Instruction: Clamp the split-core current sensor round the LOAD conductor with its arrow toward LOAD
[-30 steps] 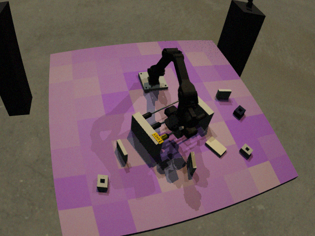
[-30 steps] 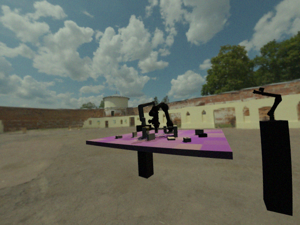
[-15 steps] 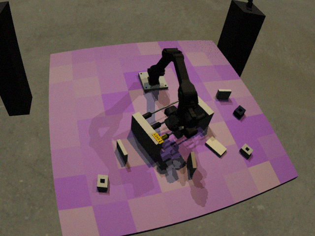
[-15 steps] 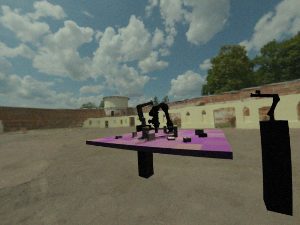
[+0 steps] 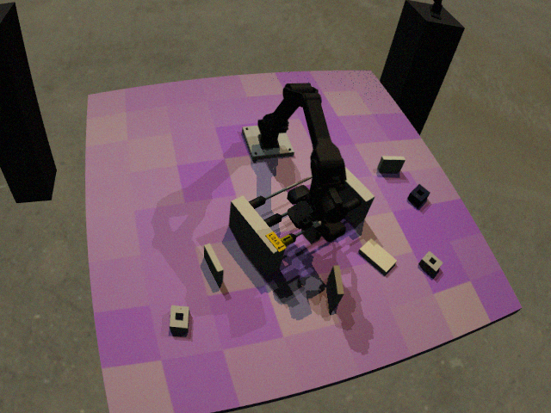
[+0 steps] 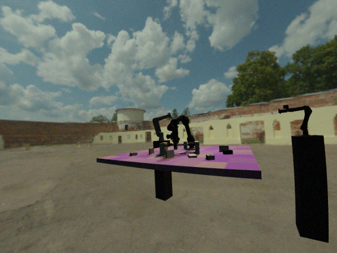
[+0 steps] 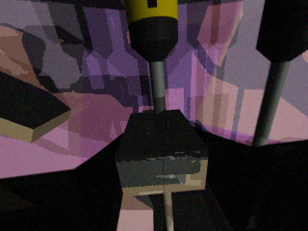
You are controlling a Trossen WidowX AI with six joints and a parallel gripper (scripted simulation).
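In the wrist view my gripper (image 7: 157, 133) is shut on the split-core sensor (image 7: 163, 144), a dark block with a pale lower band. The sensor sits round the thin grey conductor (image 7: 158, 91), which enters its top and comes out below it. That conductor ends in a yellow and black sleeve (image 7: 151, 19) on the LOAD side. In the top view the gripper (image 5: 317, 225) reaches down between the two end blocks (image 5: 251, 229) (image 5: 361, 195), near the yellow LOAD marker (image 5: 275, 242). The sensor is hidden under the gripper there. I cannot see the arrow.
Two more conductors (image 5: 284, 188) (image 7: 271, 96) run parallel beside this one. Pale slabs (image 5: 213, 264) (image 5: 377, 255) (image 5: 335, 286) (image 5: 391, 164) and small holed cubes (image 5: 179, 317) (image 5: 430, 262) (image 5: 418, 195) lie around the fixture. Black pillars (image 5: 423, 58) (image 5: 21, 111) stand off the table.
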